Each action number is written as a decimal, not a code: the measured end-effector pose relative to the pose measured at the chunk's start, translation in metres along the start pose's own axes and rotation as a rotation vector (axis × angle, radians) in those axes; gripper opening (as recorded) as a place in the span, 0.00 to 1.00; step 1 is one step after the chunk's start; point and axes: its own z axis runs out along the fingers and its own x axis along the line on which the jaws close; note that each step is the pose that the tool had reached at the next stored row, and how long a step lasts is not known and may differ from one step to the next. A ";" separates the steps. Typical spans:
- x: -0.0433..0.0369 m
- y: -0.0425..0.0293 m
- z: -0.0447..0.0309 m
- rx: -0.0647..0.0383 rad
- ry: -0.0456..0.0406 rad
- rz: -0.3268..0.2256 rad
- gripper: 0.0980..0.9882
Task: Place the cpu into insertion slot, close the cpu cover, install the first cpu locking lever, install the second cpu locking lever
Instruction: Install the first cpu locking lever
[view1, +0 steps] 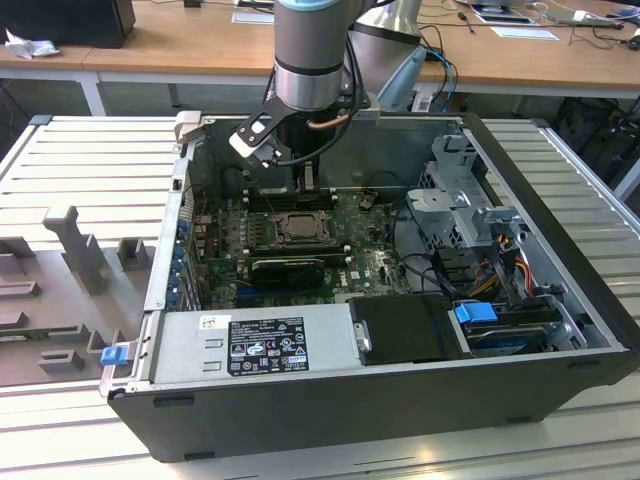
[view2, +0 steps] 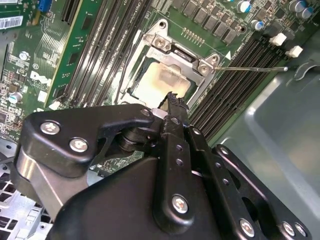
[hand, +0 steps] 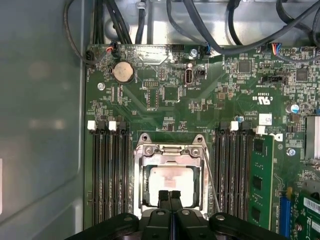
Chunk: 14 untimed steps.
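Note:
The cpu (hand: 172, 181) lies in the insertion slot (view1: 298, 228) on the green motherboard, its pale face (view2: 161, 82) showing through the window of the cpu cover (hand: 170, 150). The cover's silvery frame (view2: 182, 56) lies flat over the chip. A thin metal locking lever (view2: 250, 69) sticks out sideways from one corner of the socket, and it shows as a slanted wire (hand: 212, 180) beside the frame. My gripper (hand: 170, 196) hangs just above the socket's edge with its black fingers (view2: 175, 102) pressed together and nothing between them. In the exterior view the gripper (view1: 308, 185) stands over the socket.
Rows of black memory slots (hand: 107, 170) flank the socket, with one green memory card (hand: 260, 180) fitted. Cables (hand: 210, 30) hang along the case wall. In the open case sit a power supply (view1: 255, 345), a black box (view1: 405, 328) and a drive cage (view1: 465, 205).

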 end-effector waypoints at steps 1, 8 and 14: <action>0.0000 0.0000 -0.0017 0.000 -0.0002 0.000 0.01; 0.0003 0.0000 -0.0070 0.000 0.0002 0.000 0.01; 0.0003 0.0000 -0.0076 0.000 0.0000 0.000 0.01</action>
